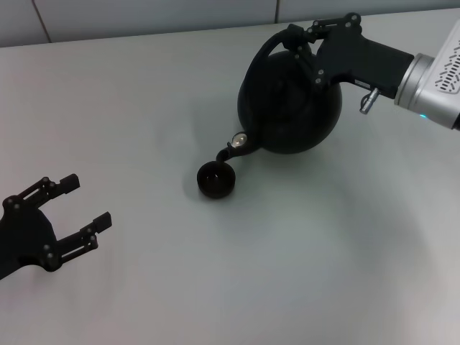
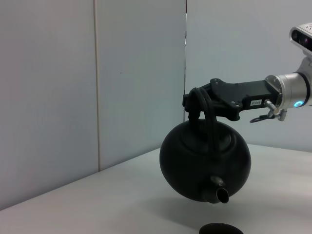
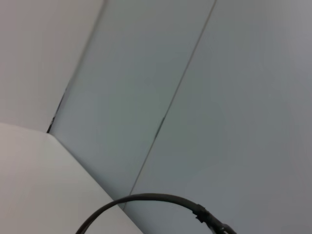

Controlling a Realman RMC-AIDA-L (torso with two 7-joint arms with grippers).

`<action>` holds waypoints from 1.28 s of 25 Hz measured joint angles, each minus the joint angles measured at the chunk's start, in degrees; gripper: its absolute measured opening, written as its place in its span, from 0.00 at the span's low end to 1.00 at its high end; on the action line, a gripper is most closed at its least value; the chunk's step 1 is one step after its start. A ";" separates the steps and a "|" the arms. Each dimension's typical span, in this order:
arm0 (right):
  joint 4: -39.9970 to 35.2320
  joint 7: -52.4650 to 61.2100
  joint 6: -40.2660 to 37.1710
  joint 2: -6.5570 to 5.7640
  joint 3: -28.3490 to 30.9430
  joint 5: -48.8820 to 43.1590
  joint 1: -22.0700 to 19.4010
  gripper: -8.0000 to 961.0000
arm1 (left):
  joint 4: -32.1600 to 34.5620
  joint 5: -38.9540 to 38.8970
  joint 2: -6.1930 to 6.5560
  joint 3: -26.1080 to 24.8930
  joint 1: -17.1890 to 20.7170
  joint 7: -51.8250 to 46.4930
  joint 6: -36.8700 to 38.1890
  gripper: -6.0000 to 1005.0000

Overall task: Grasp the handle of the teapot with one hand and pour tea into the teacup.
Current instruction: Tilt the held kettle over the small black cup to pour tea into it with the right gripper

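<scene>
The glossy black teapot point(image 1: 287, 108) hangs above the table, tilted, with its spout point(image 1: 233, 149) pointing down just over the small black teacup point(image 1: 215, 180). My right gripper point(image 1: 298, 39) is shut on the arched black handle point(image 1: 275, 44) at the pot's top. The left wrist view shows the lifted teapot point(image 2: 204, 161), its handle point(image 2: 208, 114), its spout point(image 2: 220, 193) and the teacup's rim point(image 2: 218, 228) below it. The right wrist view shows only part of the handle point(image 3: 146, 199). No tea shows. My left gripper point(image 1: 88, 201) is open and empty at the near left.
The pale grey table point(image 1: 323, 273) carries only the teacup. A panelled wall point(image 2: 136, 73) stands behind the table's far edge.
</scene>
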 joint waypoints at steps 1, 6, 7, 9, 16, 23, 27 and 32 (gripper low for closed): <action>-0.25 -0.01 0.06 0.00 -0.24 -0.01 0.08 0.09 | 0.00 0.00 0.00 0.00 0.00 0.00 0.00 0.80; -1.64 -0.08 -0.03 0.01 -1.17 -0.18 0.41 0.09 | 0.00 -0.01 0.02 0.00 -0.04 0.00 0.01 0.80; -1.96 -0.10 0.02 0.01 -1.78 -0.12 0.43 0.09 | -0.01 -0.01 0.02 -0.01 -0.05 0.00 0.01 0.80; -2.63 -0.12 0.17 0.03 -2.92 -0.04 0.46 0.09 | -0.01 -0.01 0.02 0.00 -0.08 0.00 0.02 0.80; -3.02 -0.13 0.33 0.10 -3.27 -0.17 0.99 0.09 | -0.06 -0.23 0.02 0.00 -0.09 0.00 0.02 0.80; -2.92 1.42 0.29 0.10 -2.73 0.24 -0.10 0.09 | -0.09 -0.29 0.02 0.00 -0.09 0.00 0.02 0.80; -2.83 9.58 0.41 0.08 -1.95 0.99 -1.27 0.09 | -0.09 -0.29 0.02 0.00 -0.08 -0.01 0.02 0.80; -2.74 19.15 0.45 0.21 -1.52 1.79 -2.73 0.09 | -0.09 -0.44 0.06 -0.03 0.04 -0.15 0.02 0.80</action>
